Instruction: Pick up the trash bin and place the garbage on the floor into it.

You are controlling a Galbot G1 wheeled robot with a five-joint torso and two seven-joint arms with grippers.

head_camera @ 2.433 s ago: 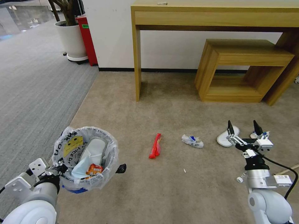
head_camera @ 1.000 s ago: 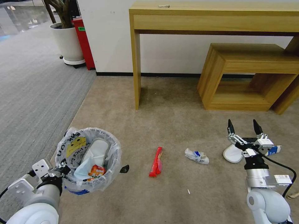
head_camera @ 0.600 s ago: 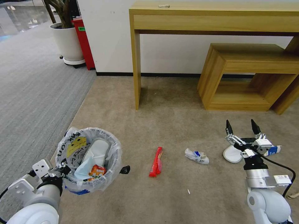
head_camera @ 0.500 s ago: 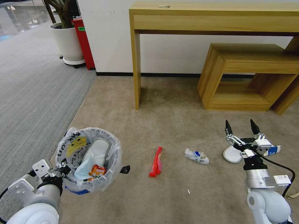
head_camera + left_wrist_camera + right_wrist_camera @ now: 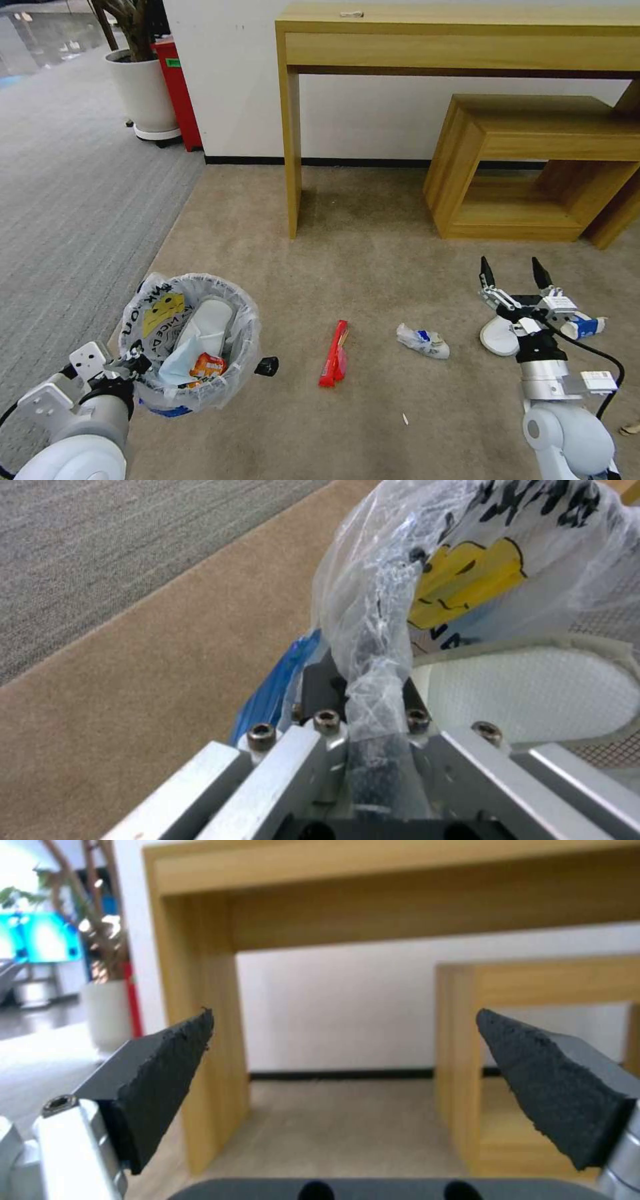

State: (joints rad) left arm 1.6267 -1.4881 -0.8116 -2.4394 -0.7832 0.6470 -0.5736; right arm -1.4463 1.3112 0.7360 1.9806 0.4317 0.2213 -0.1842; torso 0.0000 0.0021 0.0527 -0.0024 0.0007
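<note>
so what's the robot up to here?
Litter pickup. The left gripper is clamped on the rim of the small round bin lined with a clear smiley-print bag, which already holds a white slipper and wrappers. The right gripper hangs open and empty above another white slipper on the beige carpet. A red wrapper and a crumpled clear plastic wrapper lie on the floor between the arms.

We see the bag-lined trash bin (image 5: 190,340) upright, holding a white slipper (image 5: 207,323); red wrapper (image 5: 334,344) and crumpled plastic wrapper lie on carpet
</note>
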